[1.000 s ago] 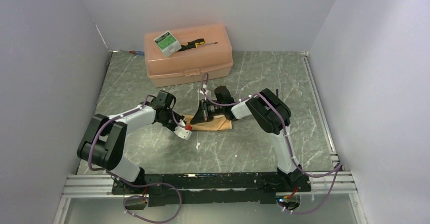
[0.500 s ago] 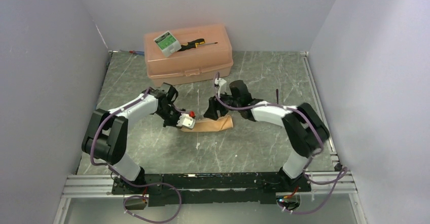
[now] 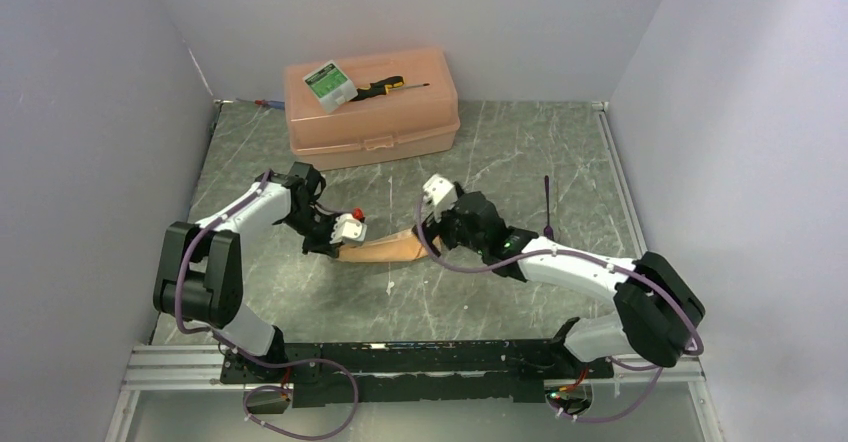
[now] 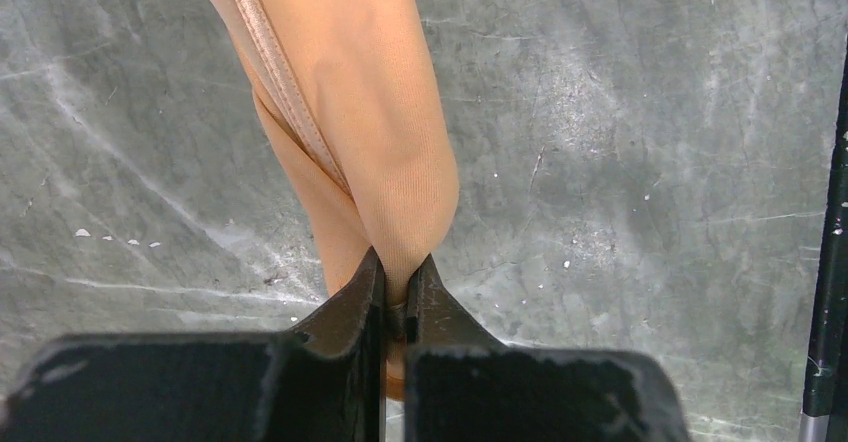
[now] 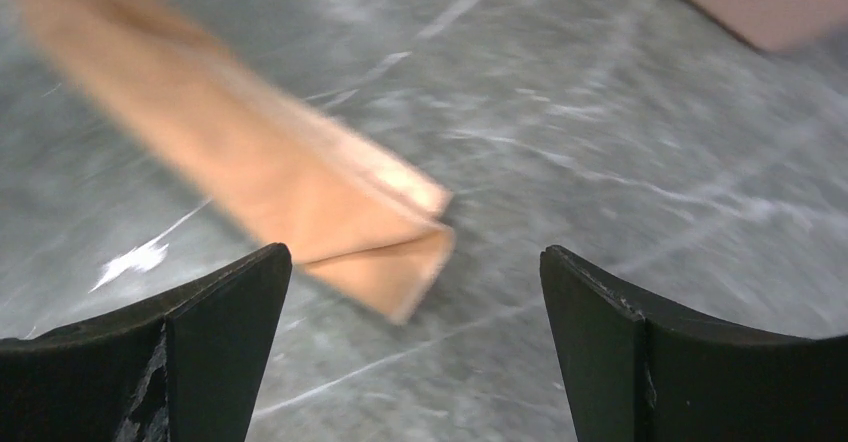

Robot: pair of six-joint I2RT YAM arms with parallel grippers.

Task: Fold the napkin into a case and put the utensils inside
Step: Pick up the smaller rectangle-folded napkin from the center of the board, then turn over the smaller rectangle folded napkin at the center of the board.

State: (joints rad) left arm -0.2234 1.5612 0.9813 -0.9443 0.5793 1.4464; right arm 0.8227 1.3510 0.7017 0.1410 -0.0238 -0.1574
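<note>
- right gripper [image 5: 415,262] now gaping wide and pulling back to the right, letting go of the napkin [image 3: 385,250]; cloth's right end lying free on the table [image 3: 450,292], just ahead of the jaws
- left gripper [image 4: 395,262] staying pinched narrow on the napkin's left end, having dragged it slightly left
- napkin lying mid-table as a narrow folded strip, but I'm reading the fold as still under way and more work on the cloth as next
- only one utensil [image 3: 548,207] showing, lying well apart to the right, beside the right arm
- box [image 3: 370,112] sitting behind, apart from the strip; open table running in front and to the right; left arm working nearer the left wall [image 3: 90,162], less room there
</note>
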